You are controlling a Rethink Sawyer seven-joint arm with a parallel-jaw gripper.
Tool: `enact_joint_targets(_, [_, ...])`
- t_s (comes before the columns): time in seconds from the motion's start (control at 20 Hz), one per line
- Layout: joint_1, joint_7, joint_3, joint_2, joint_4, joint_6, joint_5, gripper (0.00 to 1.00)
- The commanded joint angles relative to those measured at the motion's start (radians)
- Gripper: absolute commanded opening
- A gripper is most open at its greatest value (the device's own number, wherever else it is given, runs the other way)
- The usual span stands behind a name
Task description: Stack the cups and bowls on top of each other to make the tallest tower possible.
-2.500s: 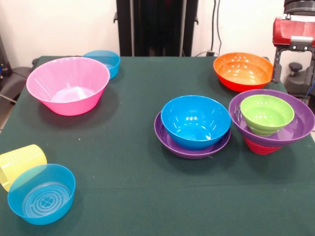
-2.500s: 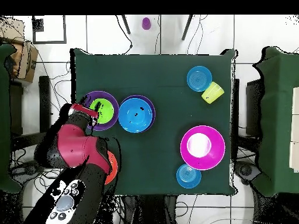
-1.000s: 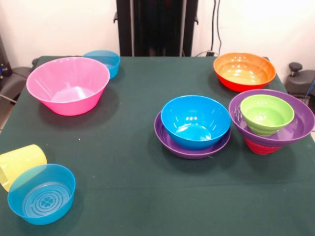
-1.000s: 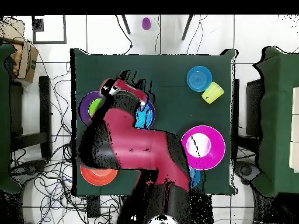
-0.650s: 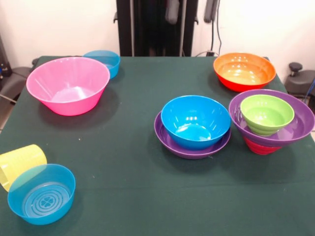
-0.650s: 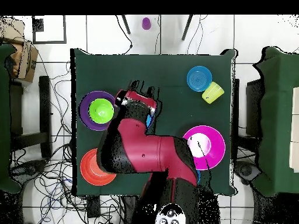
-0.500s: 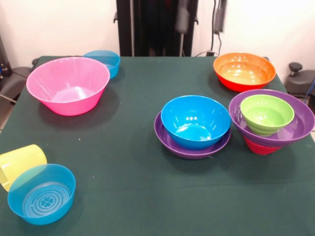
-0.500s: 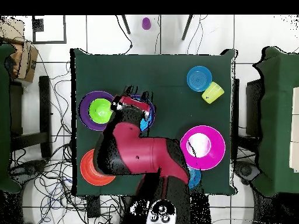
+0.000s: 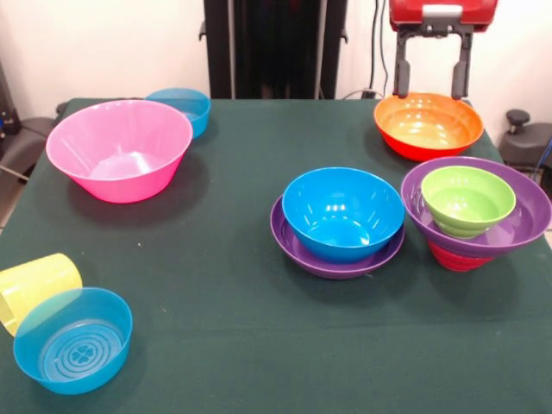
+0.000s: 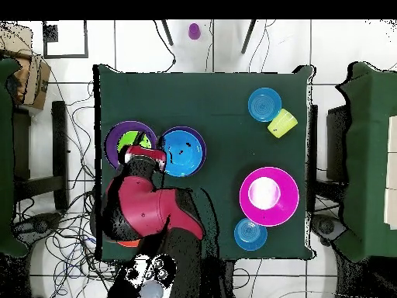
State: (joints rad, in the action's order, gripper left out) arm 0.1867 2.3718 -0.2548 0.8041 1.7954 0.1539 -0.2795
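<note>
My gripper [image 9: 431, 90] hangs open and empty high above the gap between the green and blue bowls. A blue bowl [image 9: 342, 211] sits in a wide purple bowl [image 9: 336, 261]. A green bowl [image 9: 467, 198] sits in the other purple bowl [image 9: 528, 220], which rests on an upright red bowl [image 9: 455, 257]. The large pink bowl [image 9: 119, 148] stands at the left, a translucent blue bowl [image 9: 183, 103] behind it. The ribbed yellow cup [image 9: 34, 285] lies on its side against another translucent blue bowl [image 9: 73, 339]. The yellow-orange cups are out of view.
In the overhead view my arm [image 10: 147, 209] covers most of the orange bowl [image 10: 122, 241]. A small purple thing [image 10: 194, 31] lies on the floor beyond the table's far edge. The green table [image 9: 233, 224] has bare cloth in the middle.
My arm has swung back from over the blue bowl. The gripper, out of the front view a second ago, now hangs over the gap between the green and blue bowls. No bowl or cup has moved.
</note>
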Motion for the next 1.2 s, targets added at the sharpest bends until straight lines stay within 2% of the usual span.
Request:
enact_joint_targets(0.05, [-0.096,0.083,0.102,0.008,0.082,0.024,-0.068,1.00])
enact_joint_targets(0.1, [-0.133,0.083,0.144,0.040,0.108,0.019,-0.095,1.00])
enact_joint_targets(0.15, [-0.220,0.075,0.253,0.111,0.173,-0.022,-0.147,1.00])
enact_joint_targets(0.2, [-0.262,0.068,0.307,0.149,0.210,-0.042,-0.165,1.00])
enact_joint_targets(0.25, [-0.344,0.054,0.420,0.212,0.276,-0.087,-0.186,1.00])
enact_joint_targets(0.35, [-0.402,0.034,0.507,0.263,0.341,-0.129,-0.176,1.00])
enact_joint_targets(0.55, [-0.458,-0.001,0.592,0.296,0.401,-0.189,-0.135,1.00])
enact_joint_targets(0.7, [-0.459,-0.007,0.589,0.297,0.399,-0.195,-0.122,1.00])
enact_joint_targets(0.9, [-0.432,0.000,0.542,0.248,0.345,-0.153,-0.135,1.00])
enact_joint_targets(1.2, [-0.287,0.000,0.342,0.077,0.207,-0.038,-0.140,1.00])
